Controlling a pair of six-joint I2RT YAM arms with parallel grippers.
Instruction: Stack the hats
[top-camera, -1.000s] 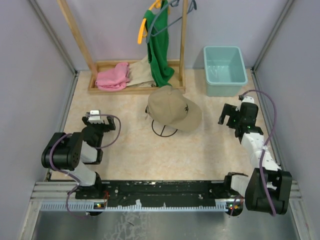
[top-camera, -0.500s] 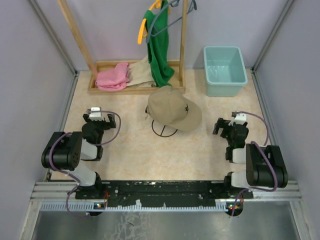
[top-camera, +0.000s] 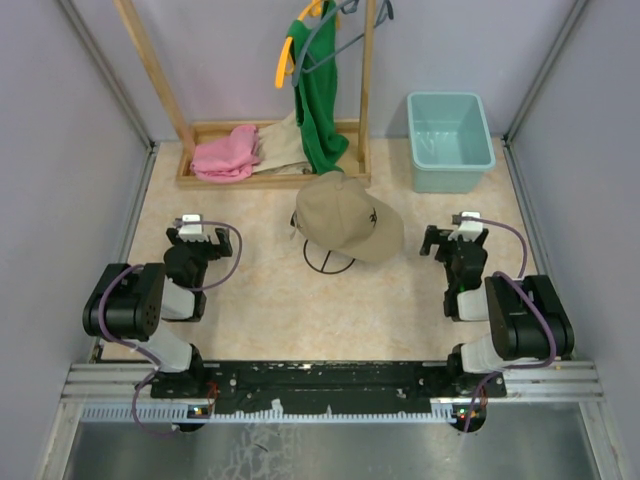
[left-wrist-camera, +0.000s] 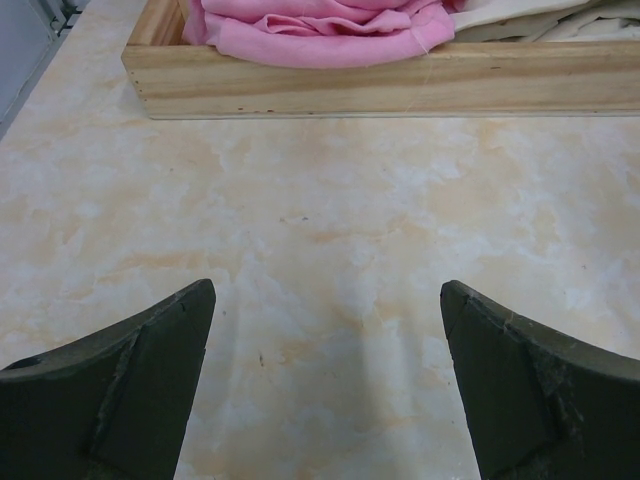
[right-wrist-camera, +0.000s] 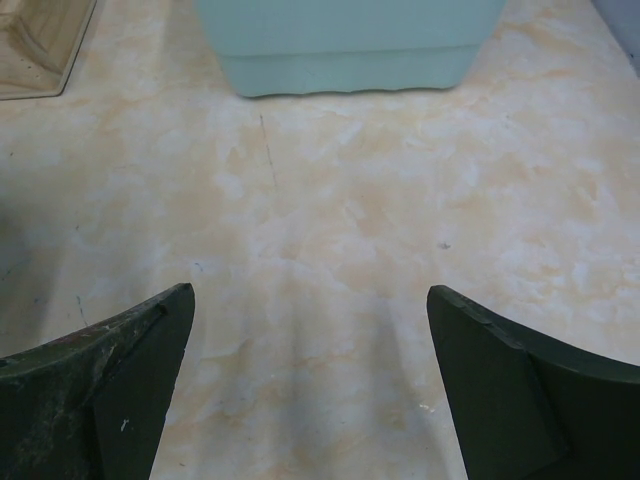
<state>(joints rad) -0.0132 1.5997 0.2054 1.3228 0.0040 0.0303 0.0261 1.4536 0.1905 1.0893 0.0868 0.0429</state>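
A thin dark wire stand is set at the middle of the table (top-camera: 270, 300), just in front of the wooden rack (top-camera: 272, 180). A tan cap (top-camera: 338, 208) of soft woven cloth, domed and with a curved brim, is laid on top. A thin dark loop (top-camera: 328, 266) is shown at its near edge, so the stand is judged to lie beneath; how many hats it holds cannot be told. The left gripper (left-wrist-camera: 325, 330) and right gripper (right-wrist-camera: 310, 330) are folded low, well apart from the cap, jaws spread wide and nothing held, which suggests no stacking is under way. Mostly smooth, marbled beige tabletop is faced.

Hat (top-camera: 345, 222), seemingly on a stand — tray (top-camera: 270, 180) behind, bin (top-camera: 448, 178) behind-right.
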